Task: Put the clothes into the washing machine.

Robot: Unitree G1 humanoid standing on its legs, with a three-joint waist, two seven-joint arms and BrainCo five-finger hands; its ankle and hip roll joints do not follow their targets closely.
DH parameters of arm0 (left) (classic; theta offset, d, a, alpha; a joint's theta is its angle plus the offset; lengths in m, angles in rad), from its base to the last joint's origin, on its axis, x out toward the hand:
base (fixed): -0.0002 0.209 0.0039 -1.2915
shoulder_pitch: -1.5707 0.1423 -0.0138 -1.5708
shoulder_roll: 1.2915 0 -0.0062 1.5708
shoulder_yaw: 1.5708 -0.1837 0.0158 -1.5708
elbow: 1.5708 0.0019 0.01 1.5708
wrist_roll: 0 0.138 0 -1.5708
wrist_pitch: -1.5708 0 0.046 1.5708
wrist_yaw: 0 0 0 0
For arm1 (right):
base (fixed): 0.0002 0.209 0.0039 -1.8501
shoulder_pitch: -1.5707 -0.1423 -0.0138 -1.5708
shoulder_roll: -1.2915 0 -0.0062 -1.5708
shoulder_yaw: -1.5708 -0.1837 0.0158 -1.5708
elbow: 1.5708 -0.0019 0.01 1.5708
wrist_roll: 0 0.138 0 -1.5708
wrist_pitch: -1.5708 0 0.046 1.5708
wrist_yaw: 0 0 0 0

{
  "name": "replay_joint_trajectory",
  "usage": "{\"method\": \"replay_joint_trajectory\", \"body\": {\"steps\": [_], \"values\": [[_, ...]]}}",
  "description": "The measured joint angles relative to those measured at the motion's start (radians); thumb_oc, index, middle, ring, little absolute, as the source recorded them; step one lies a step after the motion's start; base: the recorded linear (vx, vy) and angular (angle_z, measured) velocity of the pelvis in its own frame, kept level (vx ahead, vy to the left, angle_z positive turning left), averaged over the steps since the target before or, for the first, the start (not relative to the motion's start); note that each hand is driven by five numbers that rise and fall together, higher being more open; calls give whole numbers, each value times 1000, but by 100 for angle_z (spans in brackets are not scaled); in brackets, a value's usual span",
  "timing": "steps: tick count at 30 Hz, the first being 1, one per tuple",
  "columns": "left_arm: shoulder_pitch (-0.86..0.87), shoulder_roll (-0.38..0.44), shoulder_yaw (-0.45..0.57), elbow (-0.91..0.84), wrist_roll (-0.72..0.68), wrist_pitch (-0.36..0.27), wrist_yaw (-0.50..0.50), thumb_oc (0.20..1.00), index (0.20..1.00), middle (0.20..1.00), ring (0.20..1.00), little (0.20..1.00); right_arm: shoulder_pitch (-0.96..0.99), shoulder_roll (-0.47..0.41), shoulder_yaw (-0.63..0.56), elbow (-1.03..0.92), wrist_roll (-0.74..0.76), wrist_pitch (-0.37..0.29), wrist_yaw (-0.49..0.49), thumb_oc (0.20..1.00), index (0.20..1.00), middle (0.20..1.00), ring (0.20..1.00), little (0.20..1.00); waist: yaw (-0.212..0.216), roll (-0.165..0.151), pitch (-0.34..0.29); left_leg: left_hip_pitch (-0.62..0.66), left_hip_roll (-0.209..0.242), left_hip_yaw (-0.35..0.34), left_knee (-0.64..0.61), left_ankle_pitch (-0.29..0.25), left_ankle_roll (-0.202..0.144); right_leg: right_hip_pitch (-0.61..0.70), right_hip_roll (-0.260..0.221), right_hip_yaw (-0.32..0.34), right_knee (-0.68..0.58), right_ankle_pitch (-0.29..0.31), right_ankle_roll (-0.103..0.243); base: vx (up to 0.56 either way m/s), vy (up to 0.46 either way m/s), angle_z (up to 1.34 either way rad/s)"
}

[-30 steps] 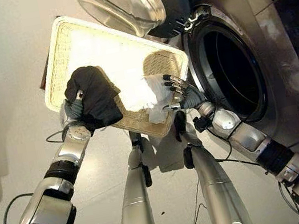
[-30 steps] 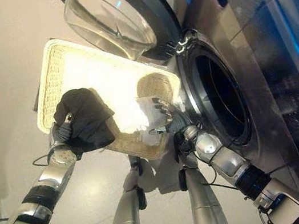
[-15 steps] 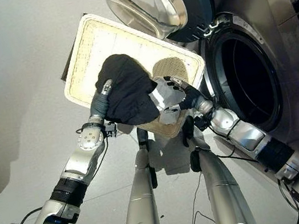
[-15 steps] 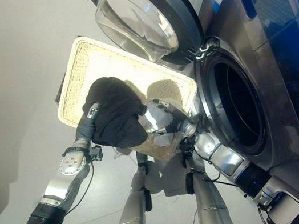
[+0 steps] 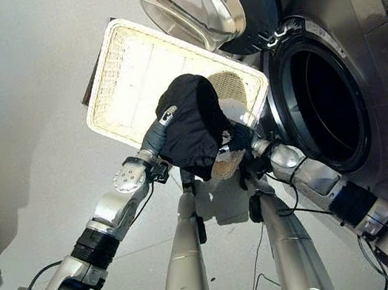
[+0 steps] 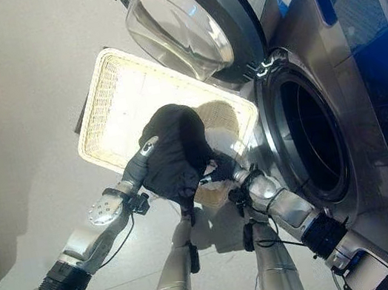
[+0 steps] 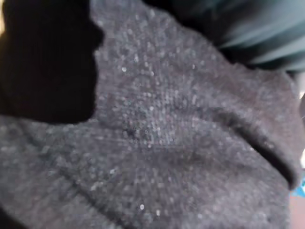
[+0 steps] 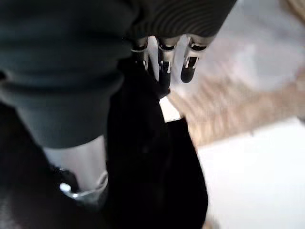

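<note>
The left hand (image 5: 162, 120) holds a black garment (image 5: 192, 124) up over the near corner of a woven basket (image 5: 129, 74), its fingers buried in the cloth, so whether they are curled round it cannot be told; the left wrist view shows dark knit fabric right against that hand. The garment hangs in a bundle from the fingers, above the basket's near rim and close to the washing machine (image 5: 382, 82), whose round door (image 5: 210, 3) stands swung open above the basket. The drum opening (image 5: 321, 109) lies just beyond the garment, on the right hand's side. The right hand (image 8: 164, 59) reaches in from below the bundle, its fingers straight and relaxed, their dark tips touching the black cloth and a small white tag (image 8: 169, 109) on it. Under those fingers some white cloth (image 5: 237, 111) lies in the basket's corner, partly hidden by the black garment
</note>
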Motion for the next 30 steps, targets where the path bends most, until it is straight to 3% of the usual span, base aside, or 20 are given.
{"method": "replay_joint_trajectory", "body": {"steps": [7,20,28,30], "values": [[-5,10,-39,0,60,1,93,200,200,200,200,200,11,1,35,-2,223,51,80,1000,1000,1000,1000,1000,1,0,0,-1,6,4,-11,0,0,1,8,1,-22,6,-1,-8,-26,-2],[-43,21,-78,45,246,15,261,200,200,200,200,200,41,2,55,-17,449,49,152,1000,1000,1000,1000,1000,3,0,0,1,16,25,-17,0,0,4,18,0,-44,18,-2,-4,-27,-3],[-42,21,-83,74,248,8,252,200,200,200,200,200,59,2,65,-17,505,44,155,1000,1000,1000,1000,1000,4,0,0,1,17,27,-18,0,0,4,19,1,-47,19,-3,0,0,0],[-43,29,-87,74,278,-14,210,200,200,200,200,200,81,2,65,-16,548,33,157,1000,1000,1000,1000,1000,3,0,0,1,18,32,-23,0,0,5,22,4,-60,26,-3,4,11,-5]]}}
